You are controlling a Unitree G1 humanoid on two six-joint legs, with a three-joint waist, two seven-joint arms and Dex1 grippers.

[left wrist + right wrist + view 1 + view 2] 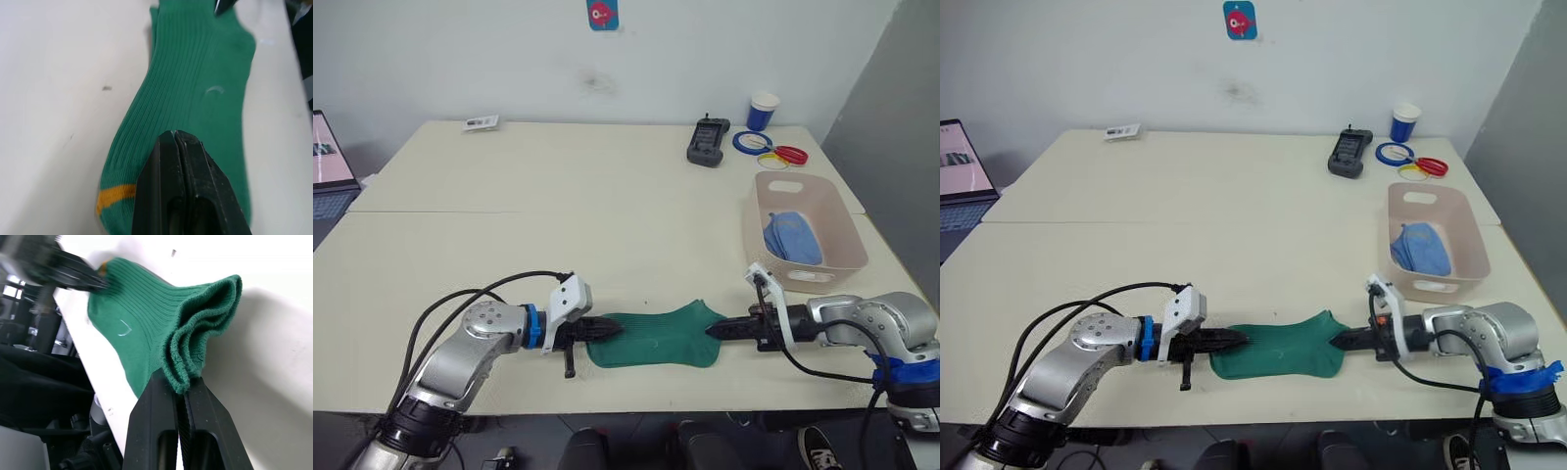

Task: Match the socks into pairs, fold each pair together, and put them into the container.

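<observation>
Pale cream counter (607,225) runs back to a white wall, and on its near edge lies a dark green pair (656,340), stretched flat between the two arms. From the head views, the left end effector (603,330) has its black fingers closed on the toe end of the pair, and the right end effector (722,329) has its fingers closed on the cuff end, which is lifted a little off the surface. To the right, well apart from the green pair, stands the container (837,211), a pink-beige tub with a light blue pair (792,237) bundled inside it. Behind the tub sit coloured rings (771,150), a blue paper cup (763,111) and a black handheld device (708,142); a small card (481,122) lies at the far left.

Left wrist view: the fingers (193,196) are pressed together on ribbed green fabric beside a yellow stripe (115,193).

Right wrist view: the fingers (156,431) pinch the doubled cuff edges, two layers showing.
</observation>
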